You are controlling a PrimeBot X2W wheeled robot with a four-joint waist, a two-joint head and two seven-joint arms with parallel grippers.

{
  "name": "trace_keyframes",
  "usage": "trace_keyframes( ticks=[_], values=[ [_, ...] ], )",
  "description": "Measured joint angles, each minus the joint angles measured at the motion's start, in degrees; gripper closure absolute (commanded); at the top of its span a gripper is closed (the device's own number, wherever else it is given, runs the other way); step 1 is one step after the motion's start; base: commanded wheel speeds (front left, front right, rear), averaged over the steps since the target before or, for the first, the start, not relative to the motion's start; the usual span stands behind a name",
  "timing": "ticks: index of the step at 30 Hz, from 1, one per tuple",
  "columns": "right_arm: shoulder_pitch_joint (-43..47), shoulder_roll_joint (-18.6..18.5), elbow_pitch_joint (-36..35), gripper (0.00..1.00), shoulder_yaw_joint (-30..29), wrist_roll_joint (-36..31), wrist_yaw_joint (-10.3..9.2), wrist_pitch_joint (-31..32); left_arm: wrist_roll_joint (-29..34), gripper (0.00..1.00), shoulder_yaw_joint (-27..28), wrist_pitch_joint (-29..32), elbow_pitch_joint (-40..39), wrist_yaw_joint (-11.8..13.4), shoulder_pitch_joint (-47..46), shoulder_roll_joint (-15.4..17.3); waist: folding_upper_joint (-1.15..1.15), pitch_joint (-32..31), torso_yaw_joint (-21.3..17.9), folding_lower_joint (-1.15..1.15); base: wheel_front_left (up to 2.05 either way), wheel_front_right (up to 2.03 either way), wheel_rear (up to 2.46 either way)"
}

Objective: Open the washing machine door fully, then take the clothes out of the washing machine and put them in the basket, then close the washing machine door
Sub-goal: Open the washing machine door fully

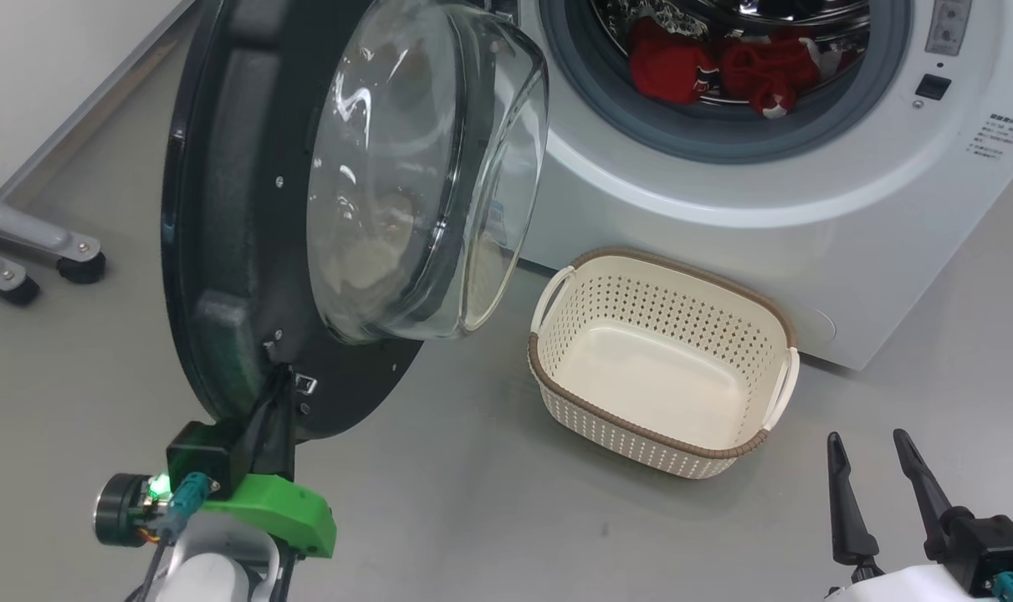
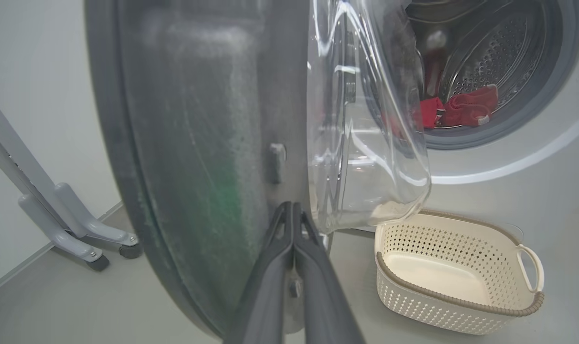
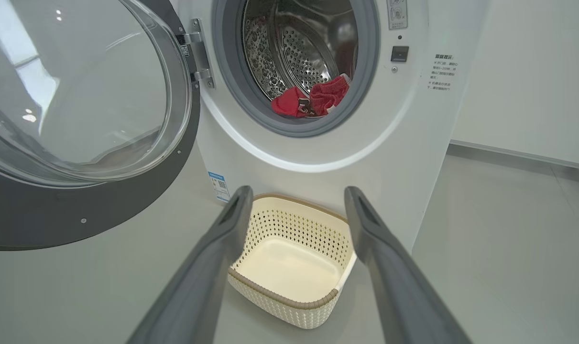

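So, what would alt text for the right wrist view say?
A washing machine stands with its door swung open at left and red clothes in the drum; an empty basket sits on the floor in front, framed by the open right end effector.

Bright; door [image 1: 406, 167] glares; edges seemingly soft

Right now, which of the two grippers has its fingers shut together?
The left gripper: its two fingers are pressed together, tips at the inner face of the washing machine door. The right gripper has its fingers clearly apart.
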Motion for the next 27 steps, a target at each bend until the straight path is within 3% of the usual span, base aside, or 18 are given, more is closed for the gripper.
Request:
trace_keyframes(
  ticks=[27],
  values=[
    [-3.91, -1.40, -1.42, 0.00, -1.47, -0.52, 1.01, 0.00, -5.11, 1.00, 14.77, -3.03, 9.65, 0.74, -11.48, 0.82, 0.00, 8.12, -3.04, 0.00, 0.00, 0.00, 0.00]
  ],
)
